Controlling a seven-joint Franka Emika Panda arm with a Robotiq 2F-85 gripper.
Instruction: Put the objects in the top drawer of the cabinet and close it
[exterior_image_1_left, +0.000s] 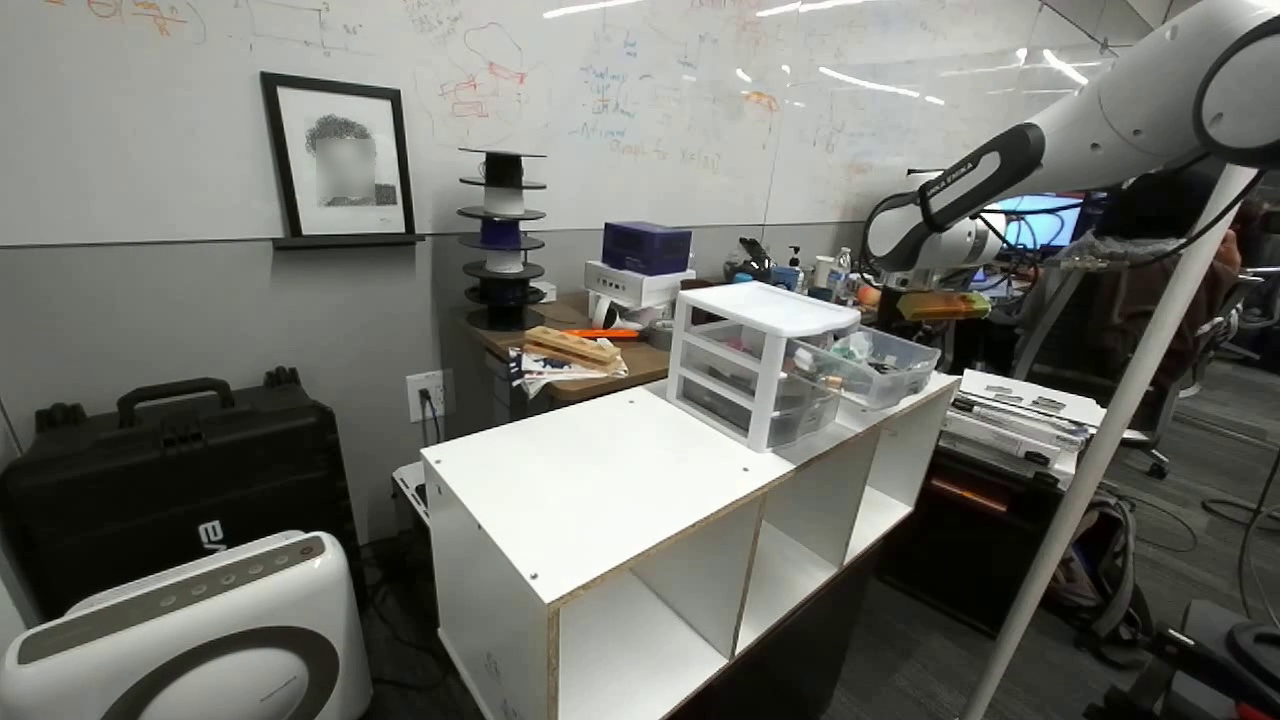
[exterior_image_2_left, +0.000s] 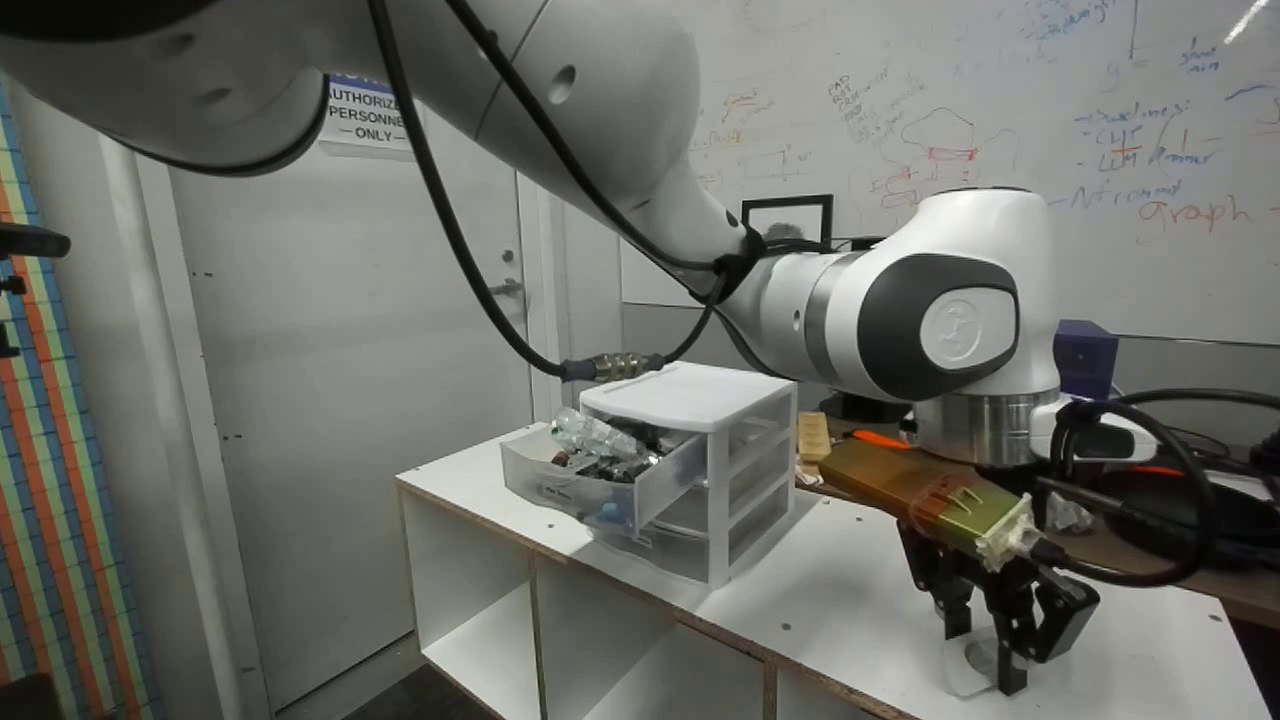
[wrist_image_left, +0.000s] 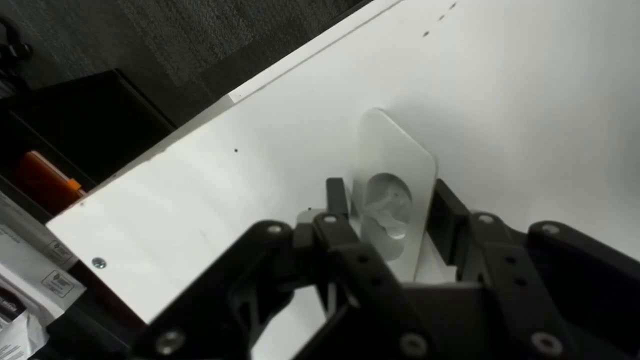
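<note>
Black fingers (wrist_image_left: 337, 195) of my claw (exterior_image_2_left: 985, 660) flank a translucent packet (wrist_image_left: 400, 145), one on either side, their spread middling, neither wide nor pinched together. In the wrist view each looks right up against the packet's edge, an oval window (wrist_image_left: 387, 192) between them; whether the grip is firm, I cannot tell from my end. Below the claw spreads the white shelf (exterior_image_2_left: 850, 585); whether the packet rests on it, I cannot tell. Well apart from the claw, to its left in an exterior view, the cabinet (exterior_image_2_left: 690, 395) stands on the same shelf, its top drawer (exterior_image_2_left: 545, 485) pulled out and holding crumpled plastic (exterior_image_2_left: 595, 435) and dark items (exterior_image_2_left: 610, 470). Just above the claw, an orange-green box (exterior_image_2_left: 930, 490) sits on the arm (exterior_image_2_left: 830, 330); beyond it, a purple box (exterior_image_2_left: 1088, 350) stands near the whiteboard (exterior_image_2_left: 1150, 265).
</note>
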